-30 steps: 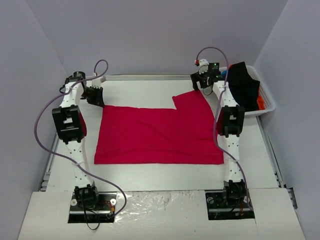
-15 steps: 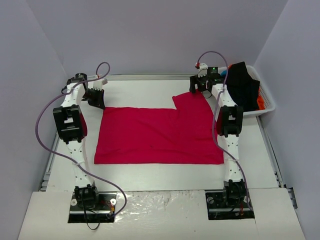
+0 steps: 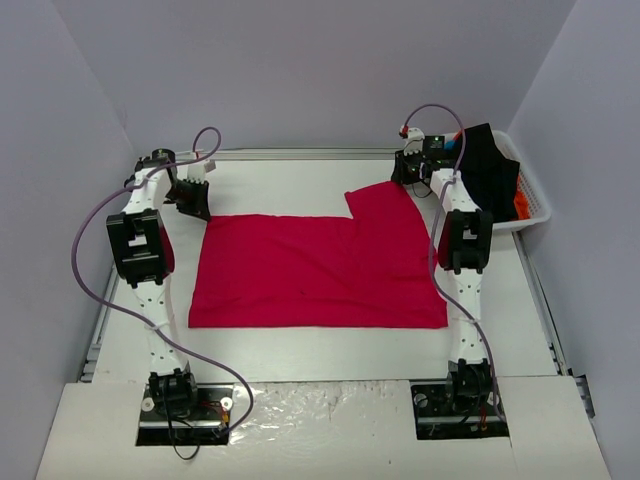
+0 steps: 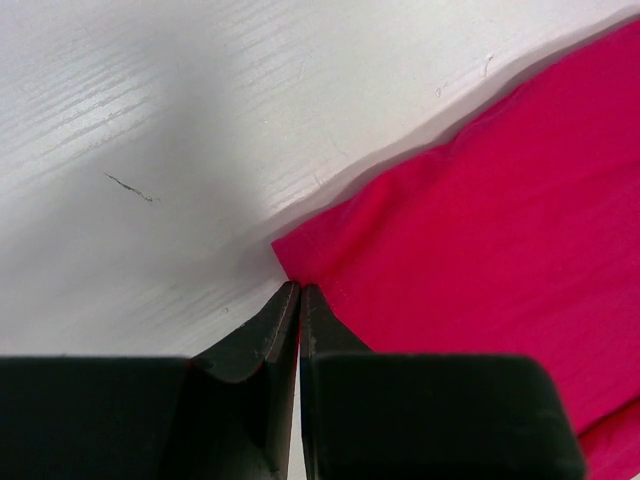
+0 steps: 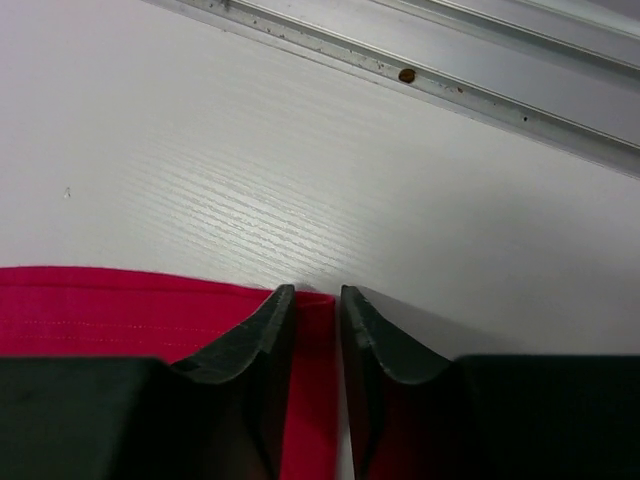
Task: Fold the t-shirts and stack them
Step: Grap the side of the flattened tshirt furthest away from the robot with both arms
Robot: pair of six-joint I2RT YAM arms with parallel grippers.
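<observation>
Garment: plain crimson-red cloth t-shirt [image 3: 320, 270] flat on the white counter [image 3: 300, 345]. Left tool [image 4: 298, 290] clamps its far-left corner. Right tool [image 5: 315, 295], jaws narrowly apart, straddles the far-right hem. I judge both are placed for folding.

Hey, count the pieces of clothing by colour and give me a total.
Crimson-red cloth t-shirt, spread on white table: 1
Black cloth garment, draped over white slatted plastic basket: 1
Orange cloth, in basket: 1
Blue cloth, only a sliver showing: 1
Total: 4
</observation>
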